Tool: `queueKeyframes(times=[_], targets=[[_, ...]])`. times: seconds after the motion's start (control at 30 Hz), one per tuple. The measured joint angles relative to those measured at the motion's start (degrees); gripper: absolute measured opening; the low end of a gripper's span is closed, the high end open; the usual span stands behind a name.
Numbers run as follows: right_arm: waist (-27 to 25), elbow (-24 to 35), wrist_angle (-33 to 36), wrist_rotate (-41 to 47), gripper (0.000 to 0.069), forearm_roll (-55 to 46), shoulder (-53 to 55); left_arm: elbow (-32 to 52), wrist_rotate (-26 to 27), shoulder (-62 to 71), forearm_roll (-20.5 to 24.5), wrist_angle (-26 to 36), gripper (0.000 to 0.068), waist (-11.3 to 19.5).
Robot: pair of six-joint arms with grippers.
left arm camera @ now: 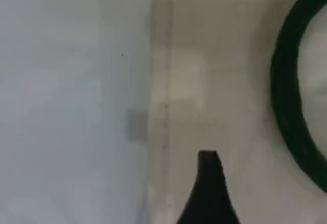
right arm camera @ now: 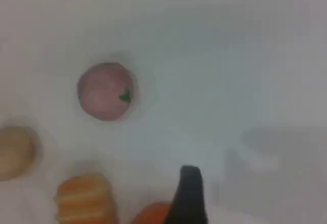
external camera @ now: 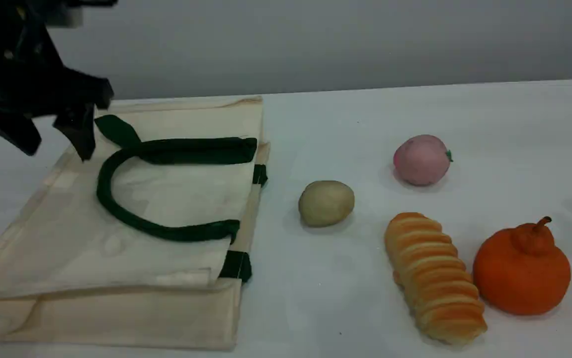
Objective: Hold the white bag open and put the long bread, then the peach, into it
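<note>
Left hand spread, above flat cream white bag.

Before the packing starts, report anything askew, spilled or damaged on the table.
Nothing stands out. The cream-white canvas tote bag lies flat and closed; the ridged golden long bread and the round pink peach rest intact beside it.

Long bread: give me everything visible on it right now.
The long bread is an elongated golden-orange loaf with crosswise ridges and paler yellow lower edges, its surface looking soft and matte. It lies flat on the white table, its far end angled slightly left. The orange knobbed citrus sits close on its right, contact unclear. The right wrist view catches only one end. No tool touches it.
</note>
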Motion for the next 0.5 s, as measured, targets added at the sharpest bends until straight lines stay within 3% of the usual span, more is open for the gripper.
queueKeyframes(times=[0.27, 0.5], targets=[[0.0, -2.1, -0.3, -2.0, 0.0584, 1.4, 3.4, -2.8, 0.1, 5.6, -3.4, -3.0, 0.0503, 0.0], [0.0, -2.1, -2.3, -2.6, 0.0584, 1.4, 3.5, -3.0, 0.2, 9.7, -3.0, -6.7, 0.0503, 0.0]])
